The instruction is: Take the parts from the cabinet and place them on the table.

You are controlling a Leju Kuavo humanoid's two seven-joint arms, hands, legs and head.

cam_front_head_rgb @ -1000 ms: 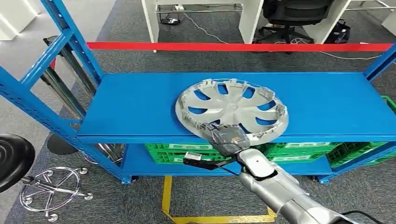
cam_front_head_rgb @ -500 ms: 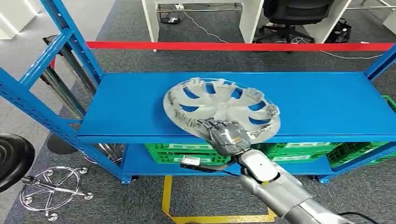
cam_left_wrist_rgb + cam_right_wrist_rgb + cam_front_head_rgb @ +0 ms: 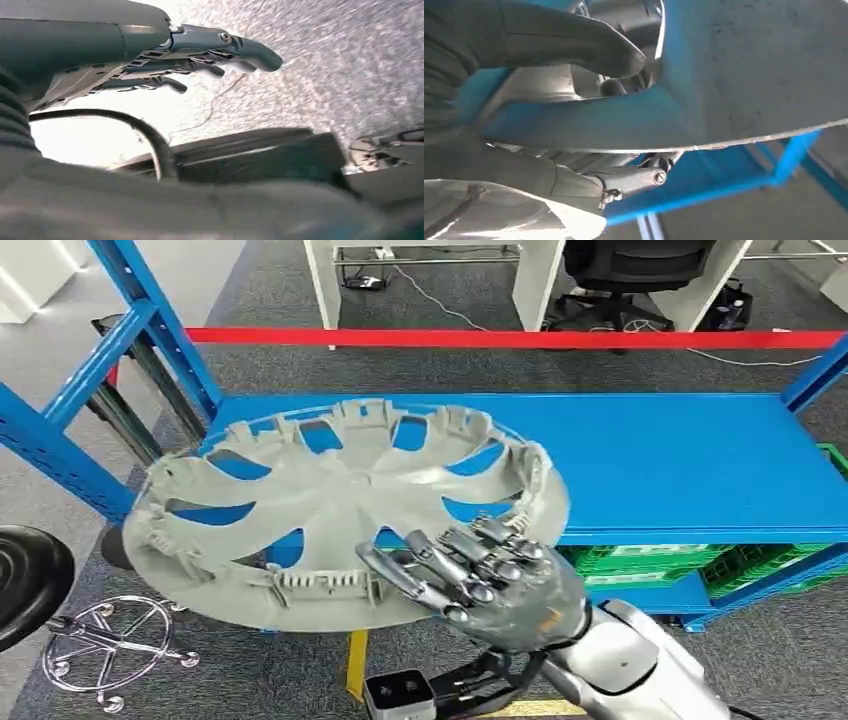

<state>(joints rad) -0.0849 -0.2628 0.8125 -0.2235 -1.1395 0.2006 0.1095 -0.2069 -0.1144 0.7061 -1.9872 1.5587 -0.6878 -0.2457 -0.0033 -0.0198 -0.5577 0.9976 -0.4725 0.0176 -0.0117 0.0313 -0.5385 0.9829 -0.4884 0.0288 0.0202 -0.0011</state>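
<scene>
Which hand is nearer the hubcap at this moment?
Right. The right hand grips the near rim of the grey hubcap, lifted off the blue shelf. The left hand hangs with fingers apart over grey carpet, away from the hubcap.

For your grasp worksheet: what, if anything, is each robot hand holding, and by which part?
The right hand holds the grey wheel cover by its near rim. The left hand holds nothing.

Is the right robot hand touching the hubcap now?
Touching. In the head view the right robot hand grips the near rim of the hubcap, fingers curled over its edge, holding it up in front of the shelf.
</scene>
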